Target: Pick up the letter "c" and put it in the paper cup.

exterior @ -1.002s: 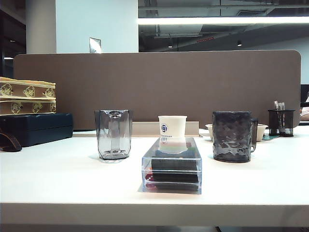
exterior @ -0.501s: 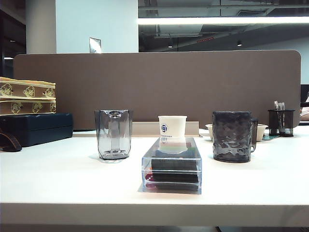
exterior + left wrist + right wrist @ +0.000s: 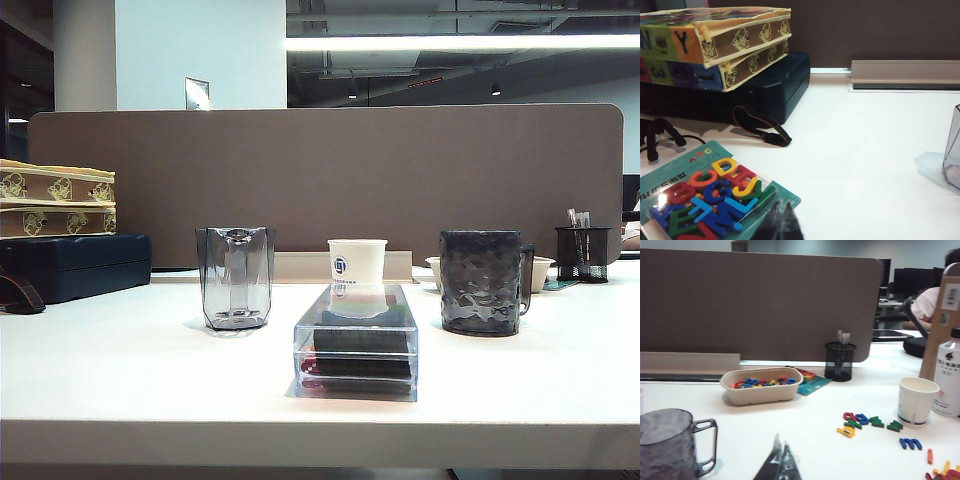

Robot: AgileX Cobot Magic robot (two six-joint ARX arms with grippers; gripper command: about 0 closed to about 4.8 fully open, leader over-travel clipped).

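The paper cup [image 3: 357, 262], white with a blue round logo, stands upright mid-table behind a clear plastic box [image 3: 357, 340]. Among loose letters on the table in the right wrist view lies a small red rounded piece [image 3: 849, 416], probably the letter "c", though too small to read. My right gripper [image 3: 781, 440] is shut and empty, well above bare table, well short of those letters. My left gripper [image 3: 782, 205] is also shut and empty, beside the corner of a green pack of coloured letters [image 3: 710, 197]. Neither gripper shows in the exterior view.
A grey faceted glass [image 3: 235, 278] stands left of the cup and a dark handled mug [image 3: 483, 282] right of it. Stacked boxes [image 3: 60, 200] sit far left. A bowl of letters [image 3: 761, 385], a mesh pen holder [image 3: 839, 361], another white cup [image 3: 916, 401] and a bottle [image 3: 947, 382] are on the right.
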